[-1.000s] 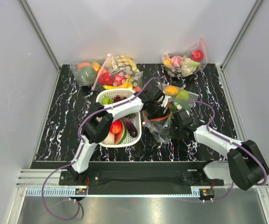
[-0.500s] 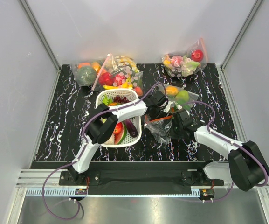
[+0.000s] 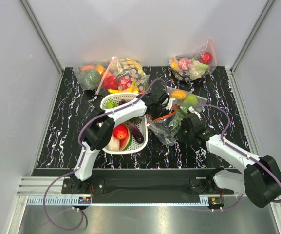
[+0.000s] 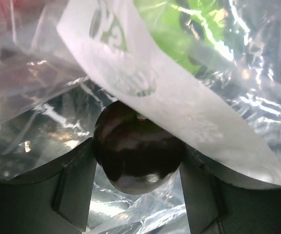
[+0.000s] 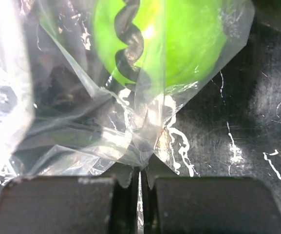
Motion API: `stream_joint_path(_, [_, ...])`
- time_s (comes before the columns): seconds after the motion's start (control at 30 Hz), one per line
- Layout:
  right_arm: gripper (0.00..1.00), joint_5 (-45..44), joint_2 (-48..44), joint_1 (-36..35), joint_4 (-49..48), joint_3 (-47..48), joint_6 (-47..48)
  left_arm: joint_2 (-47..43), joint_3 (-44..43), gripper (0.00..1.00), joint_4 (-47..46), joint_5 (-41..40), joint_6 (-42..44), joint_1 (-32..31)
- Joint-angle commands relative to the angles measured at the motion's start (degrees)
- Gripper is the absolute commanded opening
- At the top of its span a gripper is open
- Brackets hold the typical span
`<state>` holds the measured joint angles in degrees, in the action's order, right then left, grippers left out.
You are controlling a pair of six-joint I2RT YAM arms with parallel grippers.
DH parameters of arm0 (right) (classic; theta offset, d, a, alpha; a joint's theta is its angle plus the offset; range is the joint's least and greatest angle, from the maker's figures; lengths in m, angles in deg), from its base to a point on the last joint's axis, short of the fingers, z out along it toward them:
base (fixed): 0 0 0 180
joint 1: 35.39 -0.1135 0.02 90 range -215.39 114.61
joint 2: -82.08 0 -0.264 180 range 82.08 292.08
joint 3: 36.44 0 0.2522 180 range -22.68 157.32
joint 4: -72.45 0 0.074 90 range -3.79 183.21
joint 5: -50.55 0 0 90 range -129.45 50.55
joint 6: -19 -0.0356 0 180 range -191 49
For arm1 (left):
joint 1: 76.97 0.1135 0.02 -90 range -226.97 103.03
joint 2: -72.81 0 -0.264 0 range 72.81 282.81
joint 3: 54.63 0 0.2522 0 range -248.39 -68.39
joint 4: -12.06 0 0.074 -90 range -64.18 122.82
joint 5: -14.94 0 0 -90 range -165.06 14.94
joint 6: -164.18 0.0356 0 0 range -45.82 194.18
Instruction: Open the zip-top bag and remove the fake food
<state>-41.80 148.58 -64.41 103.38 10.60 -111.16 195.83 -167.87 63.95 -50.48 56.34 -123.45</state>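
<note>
White basket (image 3: 129,151) — watermelon slice (image 3: 126,142) inside

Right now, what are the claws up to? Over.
Left claw closed on dark round fruit inside zip-top bag. Right claw shut on bag's edge. White label drapes over fruit.

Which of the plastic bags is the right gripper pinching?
The clear bag with the orange-red zip strip, beside the white basket; the other bags lie farther back.

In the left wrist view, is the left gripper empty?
No, a dark round fruit sits clamped between the two fingers of the left gripper, with the clear plastic of the zip-top bag around it.
</note>
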Motion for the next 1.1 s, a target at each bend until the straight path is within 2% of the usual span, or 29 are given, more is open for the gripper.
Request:
stream_joint_path(0.0, [0.0,-3.7,-0.1,-0.3,5.4,-1.3,-0.4,-5.5,0.3,0.59,0.1,0.8,0.5,2.8])
stream_joint_path(0.33, [0.0,-3.5,0.8,-0.2,5.0,-1.0,-0.4,-5.1,3.3,0.63,-3.5,3.4,-2.1,3.9])
stream_joint_path(0.47, [0.0,-3.9,0.4,-0.2,5.4,-1.2,-0.5,-6.7,2.5,0.64,-1.0,2.2,-0.3,4.5])
stream_joint_path(0.9, [0.0,-4.0,0.9,-0.1,5.8,-1.0,-0.6,-17.4,2.7,0.65,3.7,5.9,2.1,7.5])
stream_joint_path(1.07, [0.0,-4.2,0.0,-0.2,6.6,-0.9,-0.6,-20.4,3.2,0.65,7.4,4.4,4.7,8.8])
